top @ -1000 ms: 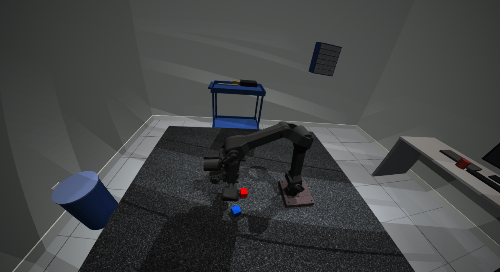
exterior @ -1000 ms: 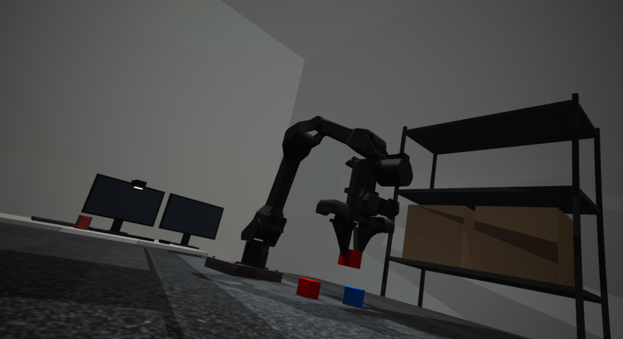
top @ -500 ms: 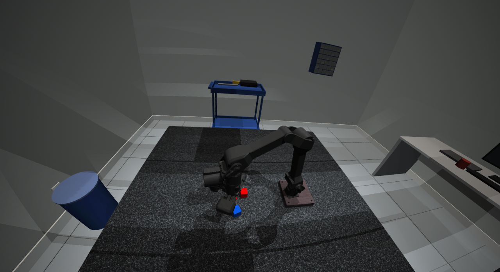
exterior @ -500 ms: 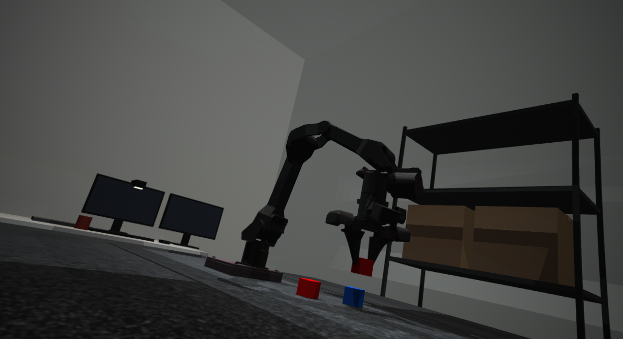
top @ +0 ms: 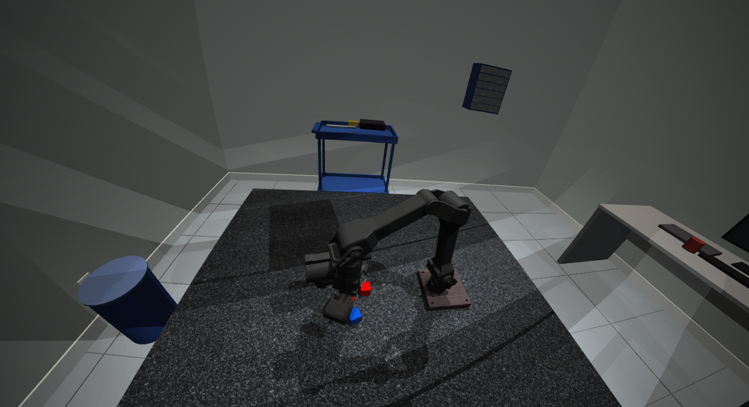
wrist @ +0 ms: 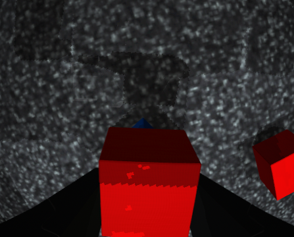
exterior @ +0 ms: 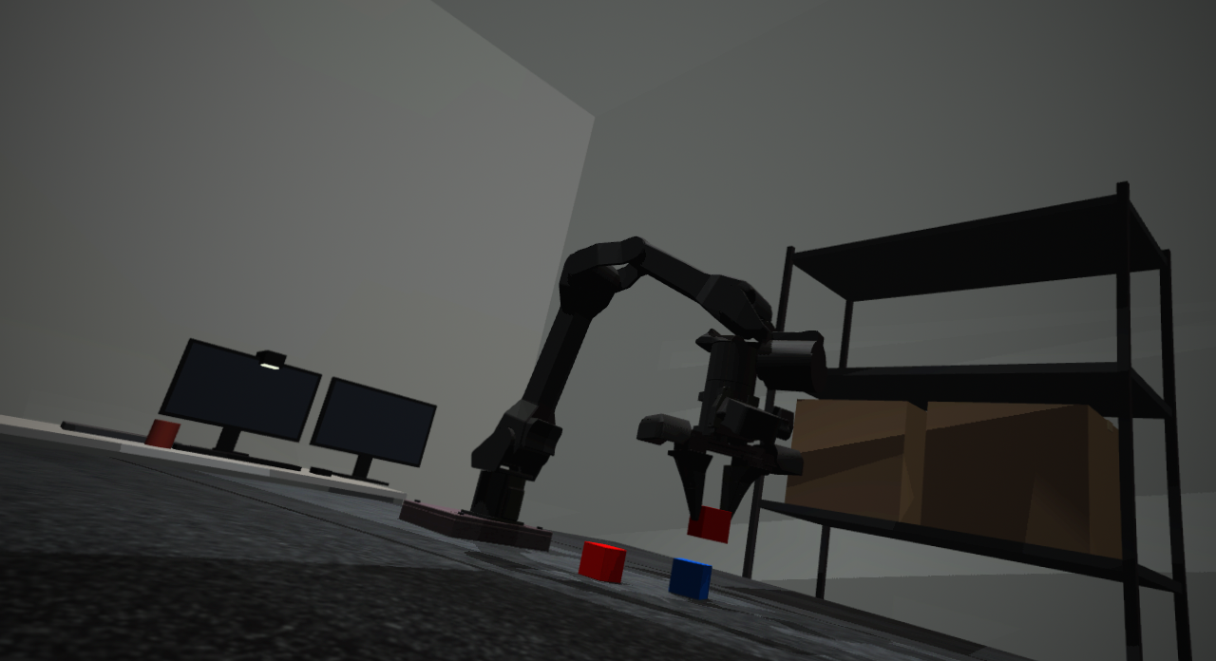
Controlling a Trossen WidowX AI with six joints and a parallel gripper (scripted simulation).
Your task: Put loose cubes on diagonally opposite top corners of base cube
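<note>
My gripper [exterior: 711, 514] [wrist: 146, 180] is shut on a red cube [exterior: 710, 524] [wrist: 149, 204] [top: 353, 299], held level above the table. The blue cube [top: 355, 316] [exterior: 689, 579] [wrist: 143, 124] rests on the table below the held cube. In the wrist view only one corner of it shows past the held cube, which hides the rest. A second red cube [top: 365, 289] [exterior: 601, 563] [wrist: 281, 162] rests on the table, apart from the blue cube, on the side toward the arm's base. In the top view the gripper body hides most of the held cube.
The arm's base plate [top: 456, 298] [exterior: 425, 521] is bolted to the dark speckled table [top: 471, 368]. Beyond the table are a blue cart [top: 353, 183], a blue bin [top: 125, 305], a desk [top: 636, 216] and a shelf rack [exterior: 978, 232] with cardboard boxes [exterior: 1003, 479].
</note>
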